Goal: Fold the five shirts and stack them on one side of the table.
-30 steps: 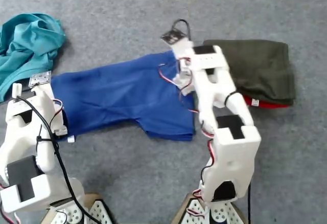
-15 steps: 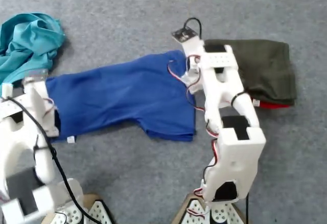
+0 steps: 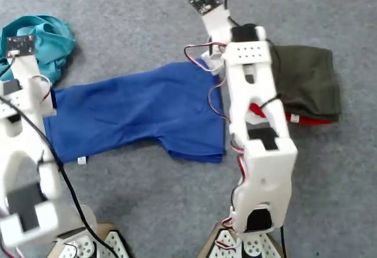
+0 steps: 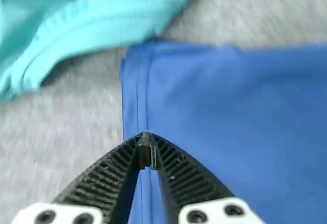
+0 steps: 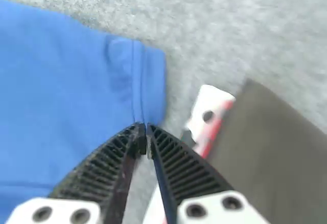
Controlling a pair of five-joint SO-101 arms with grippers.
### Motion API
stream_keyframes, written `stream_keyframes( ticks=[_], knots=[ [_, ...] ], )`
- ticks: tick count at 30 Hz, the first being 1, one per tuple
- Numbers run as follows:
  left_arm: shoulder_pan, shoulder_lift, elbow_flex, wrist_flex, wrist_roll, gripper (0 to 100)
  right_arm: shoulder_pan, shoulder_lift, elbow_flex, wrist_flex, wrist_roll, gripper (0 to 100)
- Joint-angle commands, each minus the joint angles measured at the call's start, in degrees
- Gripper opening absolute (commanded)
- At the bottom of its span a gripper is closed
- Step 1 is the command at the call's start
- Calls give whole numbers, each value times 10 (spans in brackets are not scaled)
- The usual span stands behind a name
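In the high view the right arm [image 3: 253,93] covers the far right corner of the blue shirt [image 3: 135,116] and the near edge of the folded olive shirt [image 3: 306,78]. The left arm [image 3: 23,122] hides the blue shirt's left hem. A red shirt [image 3: 294,118] shows as a thin sliver under the olive one, so its fold cannot be judged. The crumpled teal shirt [image 3: 44,40] is cut off at the picture's left edge.

The blue shirt lies flat mid-desk [image 3: 118,22]. Its long axis runs left to right, with the right end tilted a little toward the far side. One sleeve sticks out toward the arms' bases.

The left end effector [image 4: 145,150] has its fingers pressed together above the stitched left hem, just beside the teal shirt. The right end effector [image 5: 144,132] is poised above the opposite hem, with a hairline gap at the tips, near the olive stack.
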Motion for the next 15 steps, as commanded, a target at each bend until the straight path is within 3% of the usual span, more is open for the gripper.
stream_keyframes(
  ticks=[1,7,15],
  knots=[
    [4,98,-71,-62,11,29,-10,53,-62,-21,-4,15],
    [-13,250,-130,-67,-56,28,25,172,-146,-10,-4,15],
    [-34,246,-121,-66,-53,28,22,255,-288,102,-4,15]
  ],
)
